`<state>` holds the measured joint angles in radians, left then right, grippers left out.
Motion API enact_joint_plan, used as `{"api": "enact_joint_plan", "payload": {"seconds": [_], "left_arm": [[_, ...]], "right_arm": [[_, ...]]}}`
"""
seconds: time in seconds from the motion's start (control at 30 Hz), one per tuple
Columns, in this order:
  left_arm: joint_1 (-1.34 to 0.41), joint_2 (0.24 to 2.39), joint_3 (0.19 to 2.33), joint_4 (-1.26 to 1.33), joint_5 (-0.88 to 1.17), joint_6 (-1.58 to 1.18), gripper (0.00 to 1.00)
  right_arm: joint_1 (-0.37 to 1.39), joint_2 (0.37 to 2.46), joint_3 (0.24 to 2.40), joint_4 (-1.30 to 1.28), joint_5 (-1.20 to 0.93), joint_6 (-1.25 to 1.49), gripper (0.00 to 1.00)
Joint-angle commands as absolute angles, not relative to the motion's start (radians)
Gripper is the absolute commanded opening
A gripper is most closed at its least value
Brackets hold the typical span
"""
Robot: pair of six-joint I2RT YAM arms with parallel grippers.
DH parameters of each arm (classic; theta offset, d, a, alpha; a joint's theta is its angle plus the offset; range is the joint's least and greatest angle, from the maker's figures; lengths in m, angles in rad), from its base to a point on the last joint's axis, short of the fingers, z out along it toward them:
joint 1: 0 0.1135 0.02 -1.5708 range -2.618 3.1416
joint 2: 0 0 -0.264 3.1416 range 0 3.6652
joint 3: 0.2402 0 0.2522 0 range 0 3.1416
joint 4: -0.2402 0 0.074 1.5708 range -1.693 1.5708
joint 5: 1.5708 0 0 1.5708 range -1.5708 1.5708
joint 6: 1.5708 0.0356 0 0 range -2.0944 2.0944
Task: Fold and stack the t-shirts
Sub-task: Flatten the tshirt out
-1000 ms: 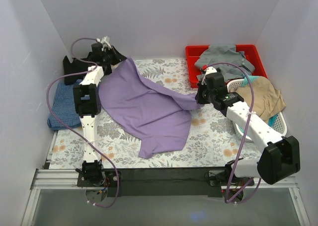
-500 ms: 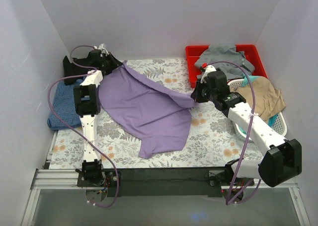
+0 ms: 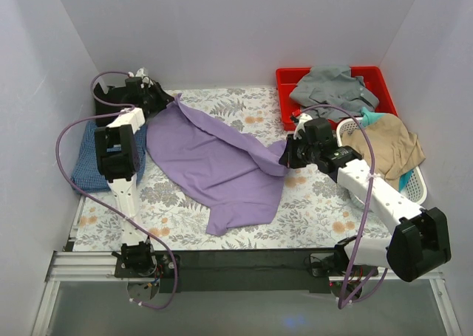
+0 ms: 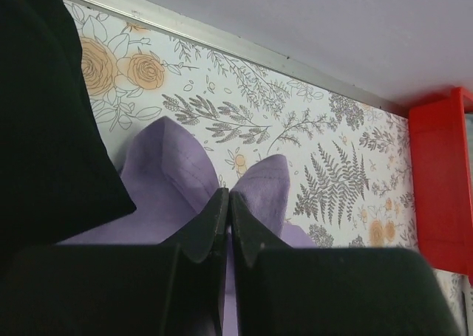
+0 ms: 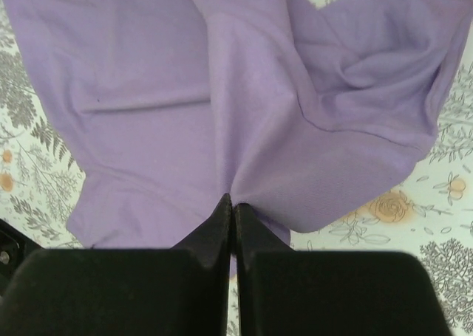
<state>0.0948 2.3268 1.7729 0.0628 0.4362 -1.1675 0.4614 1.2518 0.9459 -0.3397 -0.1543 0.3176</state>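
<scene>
The lilac-purple t-shirt [image 3: 214,162] lies spread and rumpled across the flowered table. My left gripper [image 3: 168,101] is shut on its far left corner, and the cloth bunches at the fingertips in the left wrist view [image 4: 259,188]. My right gripper [image 3: 283,156] is shut on its right edge, and the cloth gathers at the tips in the right wrist view [image 5: 244,129]. The blue checked t-shirt [image 3: 87,166] lies folded at the left edge. The black t-shirt [image 3: 107,98] sits at the far left corner, and it also shows in the left wrist view [image 4: 44,129].
A red bin [image 3: 384,88] with a grey garment [image 3: 332,85] stands at the back right. A white basket [image 3: 417,184] holding tan cloth [image 3: 388,144] stands on the right. White walls close in on all sides.
My left gripper has pulled the shirt's corner further left and nearer. My right gripper has moved slightly left and nearer with the shirt's right edge. The cloth between them is stretched flatter.
</scene>
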Motion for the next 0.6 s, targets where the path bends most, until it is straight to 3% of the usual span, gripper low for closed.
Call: {"api": "enact_joint_plan", "payload": {"seconds": [0.0,0.07,0.1,0.17,0.3,0.57], "left_arm": [[0.104,2.229,1.717,0.084,0.400,-1.152,0.00],[0.112,2.235,1.716,0.039,0.397,-1.155,0.19],[0.113,2.240,1.726,0.011,0.362,-1.158,0.35],[0.118,2.230,1.738,-0.059,0.319,-1.160,0.42],[0.146,2.140,1.657,-0.016,0.229,-1.186,0.44],[0.160,2.011,1.618,0.116,0.323,-1.230,0.45]], "right_arm": [[0.468,1.226,0.925,-0.350,-0.160,0.333,0.01],[0.469,1.232,0.925,-0.356,-0.166,0.331,0.04],[0.469,1.235,0.928,-0.367,-0.163,0.334,0.22],[0.471,1.226,0.928,-0.374,-0.138,0.340,0.36],[0.471,1.178,0.939,-0.390,-0.055,0.325,0.39],[0.472,1.140,0.997,-0.440,0.086,0.296,0.45]]}}
